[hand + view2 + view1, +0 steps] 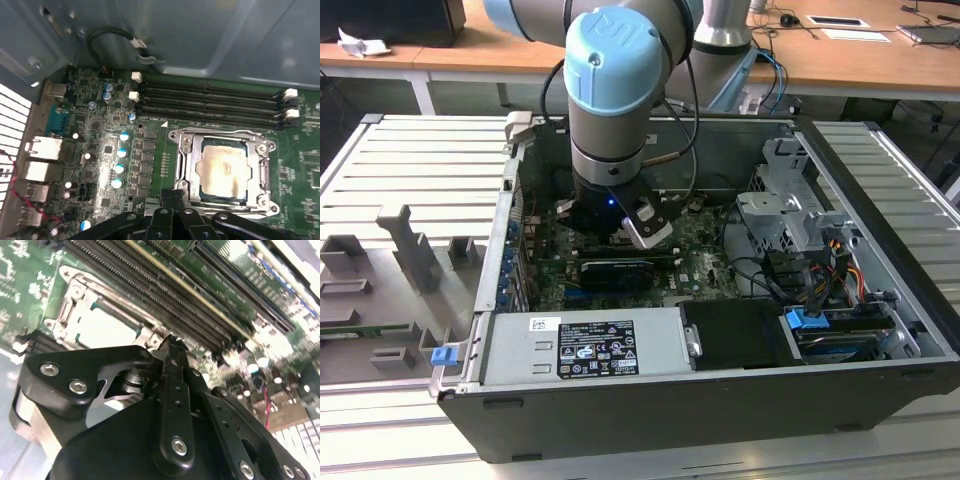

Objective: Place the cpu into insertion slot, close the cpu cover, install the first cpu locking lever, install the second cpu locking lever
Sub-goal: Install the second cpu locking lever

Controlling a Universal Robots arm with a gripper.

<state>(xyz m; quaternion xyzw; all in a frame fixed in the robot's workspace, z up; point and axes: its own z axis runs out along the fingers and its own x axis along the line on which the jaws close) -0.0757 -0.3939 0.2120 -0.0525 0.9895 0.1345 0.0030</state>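
1. Grey ribbed bench [410, 160] under everything, with a black computer case [880, 250] lying open on it; pale-blue-capped arm [615, 70] reaching straight down into the case from above.
2. Green motherboard [100, 145] across the case floor, seen in both wrist views; long black memory slots [210, 100] running beside the socket, their long axis parallel to one socket edge.
3. Black gripper [172, 347] low over the board, fingers drawn together into a narrow tip, apparently closed on nothing; no chip between them as far as can be told; same linkage visible at the edge of the first wrist view [172, 200].
4. Silvery cpu cover [225, 137] lying flat around the socket as a frame, its square window showing the chip; looks already shut down over it, though locked or merely resting cannot be told.
5. Dull beige-silver cpu [225, 170] seated square in the socket, level with the frame, not tilted; also visible as a pale patch in the second wrist view [102, 330].
6. Deciding relation: gripper tip just beside the socket's near edge, touching or nearly touching the frame there, with the cpu lying directly ahead of the tip and the memory slots beyond; locking levers themselves too hard to pick out from the frame to place.
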